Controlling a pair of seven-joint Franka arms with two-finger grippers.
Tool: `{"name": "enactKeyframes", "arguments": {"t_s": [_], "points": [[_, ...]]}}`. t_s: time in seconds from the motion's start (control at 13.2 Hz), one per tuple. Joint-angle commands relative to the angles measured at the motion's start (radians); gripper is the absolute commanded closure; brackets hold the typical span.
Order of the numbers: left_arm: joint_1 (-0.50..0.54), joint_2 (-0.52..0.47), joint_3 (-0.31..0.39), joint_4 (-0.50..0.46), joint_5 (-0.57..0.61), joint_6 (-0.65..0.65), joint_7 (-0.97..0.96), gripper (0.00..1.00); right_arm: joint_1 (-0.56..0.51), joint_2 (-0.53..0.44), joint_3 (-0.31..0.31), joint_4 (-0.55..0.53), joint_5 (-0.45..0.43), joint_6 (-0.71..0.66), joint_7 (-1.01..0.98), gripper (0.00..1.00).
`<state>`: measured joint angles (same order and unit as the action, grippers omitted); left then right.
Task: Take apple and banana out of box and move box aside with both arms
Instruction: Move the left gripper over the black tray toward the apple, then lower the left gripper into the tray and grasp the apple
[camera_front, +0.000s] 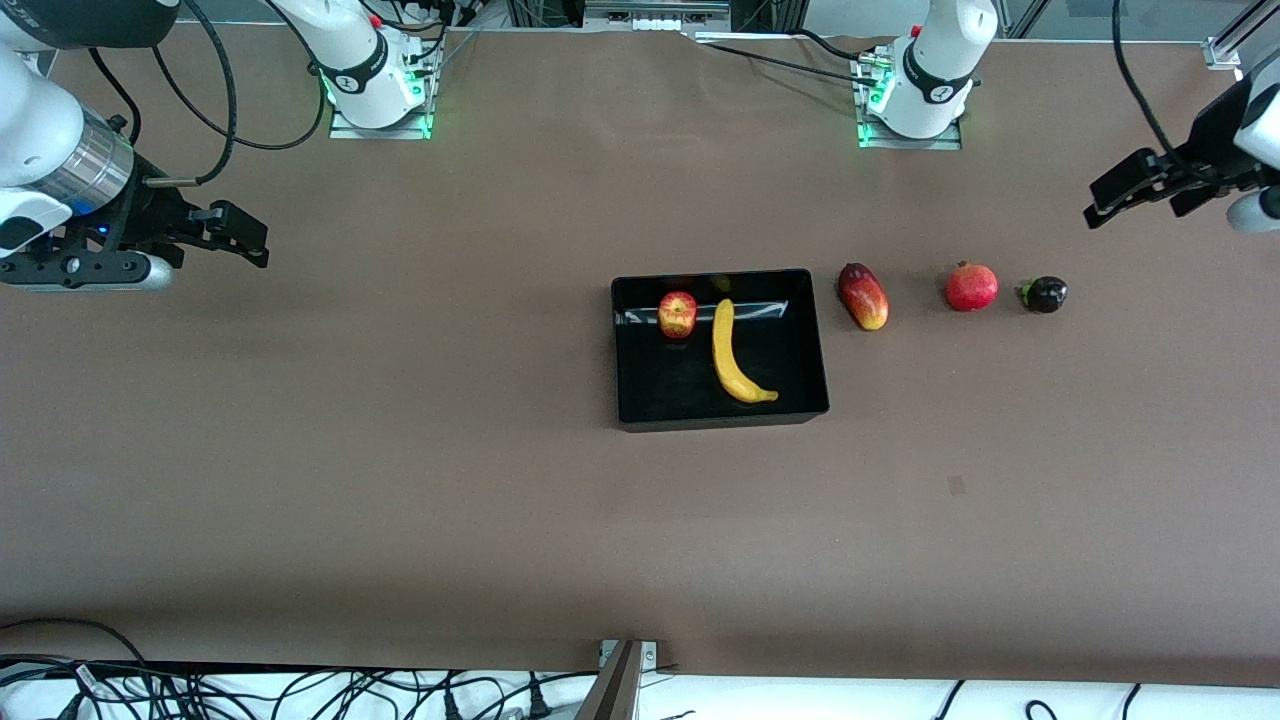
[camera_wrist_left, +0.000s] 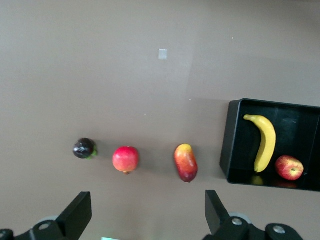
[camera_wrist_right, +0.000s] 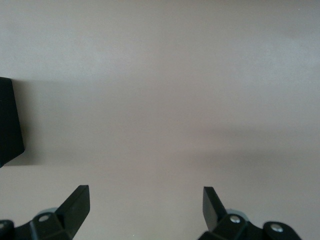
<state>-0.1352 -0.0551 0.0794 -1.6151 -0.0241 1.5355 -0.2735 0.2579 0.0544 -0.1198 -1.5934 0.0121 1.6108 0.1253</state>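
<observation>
The black tray (camera_front: 800, 400) sits mid-table. In it lie the red-and-yellow apple (camera_front: 678, 314) and the yellow banana (camera_front: 734, 352). The left wrist view shows the tray (camera_wrist_left: 230, 145), banana (camera_wrist_left: 266, 142) and apple (camera_wrist_left: 289, 167) too. My left gripper (camera_front: 1140, 192) is open and empty, raised over the left arm's end of the table, apart from the fruits; its open fingers frame bare table in the left wrist view (camera_wrist_left: 147, 212). My right gripper (camera_front: 235, 235) is open and empty, raised over the right arm's end of the table; it shows in the right wrist view (camera_wrist_right: 146, 205), with a tray corner (camera_wrist_right: 10, 125).
Beside the tray toward the left arm's end lie a dark-red-and-yellow mango-like fruit (camera_front: 863, 296), a plain red round fruit with a crown (camera_front: 972, 287) and a small dark round fruit (camera_front: 1044, 294). Cables run along the table's near edge.
</observation>
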Motion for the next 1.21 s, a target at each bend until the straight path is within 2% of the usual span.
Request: {"name": "enactKeyframes", "arguments": {"t_s": [0.0, 0.23, 0.46, 0.61, 0.76, 0.91, 1.14], "points": [[-0.006, 0.044, -0.041, 0.021, -0.020, 0.031, -0.104, 0.00, -0.006, 0.001, 0.002, 0.013, 0.019, -0.002, -0.006, 0.00], [-0.010, 0.118, -0.111, 0.020, -0.020, 0.096, -0.330, 0.00, -0.008, 0.001, 0.002, 0.013, 0.019, -0.003, -0.007, 0.00], [-0.018, 0.249, -0.202, 0.008, -0.005, 0.211, -0.655, 0.00, -0.008, 0.001, 0.002, 0.013, 0.019, -0.003, -0.007, 0.00], [-0.036, 0.332, -0.245, -0.006, -0.002, 0.312, -0.752, 0.00, -0.008, 0.001, 0.002, 0.013, 0.019, -0.003, -0.009, 0.00], [-0.105, 0.429, -0.244, -0.008, 0.004, 0.394, -0.833, 0.00, -0.008, 0.001, 0.002, 0.013, 0.019, -0.003, -0.009, 0.00], [-0.182, 0.524, -0.245, -0.008, 0.067, 0.475, -0.999, 0.00, -0.009, 0.001, 0.002, 0.013, 0.016, -0.002, -0.009, 0.00], [-0.265, 0.606, -0.245, -0.012, 0.078, 0.540, -1.093, 0.00, -0.012, 0.001, 0.002, 0.013, 0.016, -0.005, -0.009, 0.00]]}}
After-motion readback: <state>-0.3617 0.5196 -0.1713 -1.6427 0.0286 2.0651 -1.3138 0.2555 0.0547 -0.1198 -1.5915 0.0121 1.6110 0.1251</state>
